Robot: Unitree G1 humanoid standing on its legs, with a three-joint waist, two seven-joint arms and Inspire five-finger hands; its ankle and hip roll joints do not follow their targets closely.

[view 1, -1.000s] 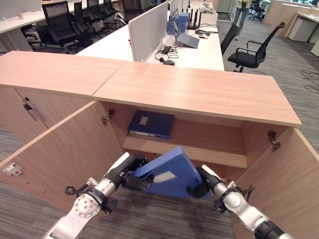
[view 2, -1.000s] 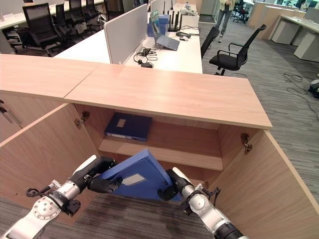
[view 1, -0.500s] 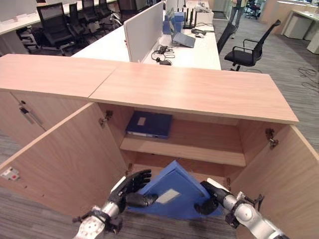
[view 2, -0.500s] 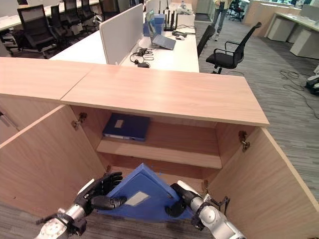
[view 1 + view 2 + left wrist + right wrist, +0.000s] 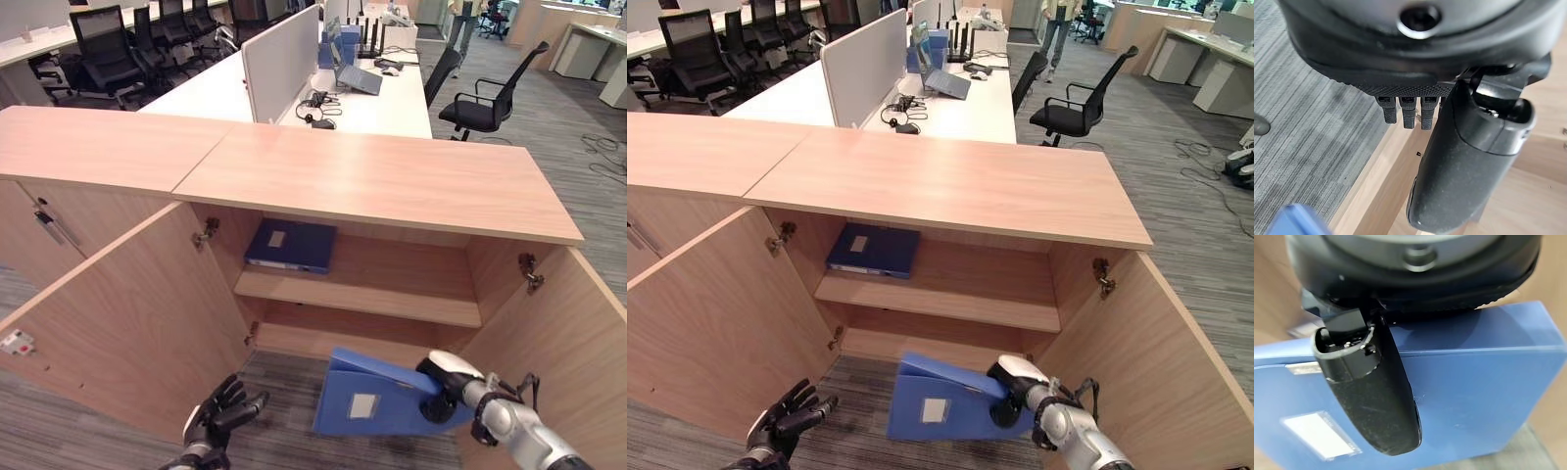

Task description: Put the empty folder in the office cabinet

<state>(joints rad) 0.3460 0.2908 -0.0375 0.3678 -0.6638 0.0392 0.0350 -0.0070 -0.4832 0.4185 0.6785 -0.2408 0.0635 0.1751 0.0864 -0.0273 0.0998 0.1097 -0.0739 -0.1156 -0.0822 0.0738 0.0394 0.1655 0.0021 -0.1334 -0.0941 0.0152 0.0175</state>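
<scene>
blue folder (image 5: 377,406), white spine label | right robot hand (image 5: 443,382) grasping it | left robot hand (image 5: 220,416) released

Blue folder (image 5: 377,403), pale wood-grain cabinet (image 5: 372,186), grey striped carpet (image 5: 284,411).

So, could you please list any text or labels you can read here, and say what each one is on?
None is legible.
Light blue folder held by the right hand: white label, blank or too small.
Dark blue folder on the cabinet shelf: white label, unreadable.
</scene>
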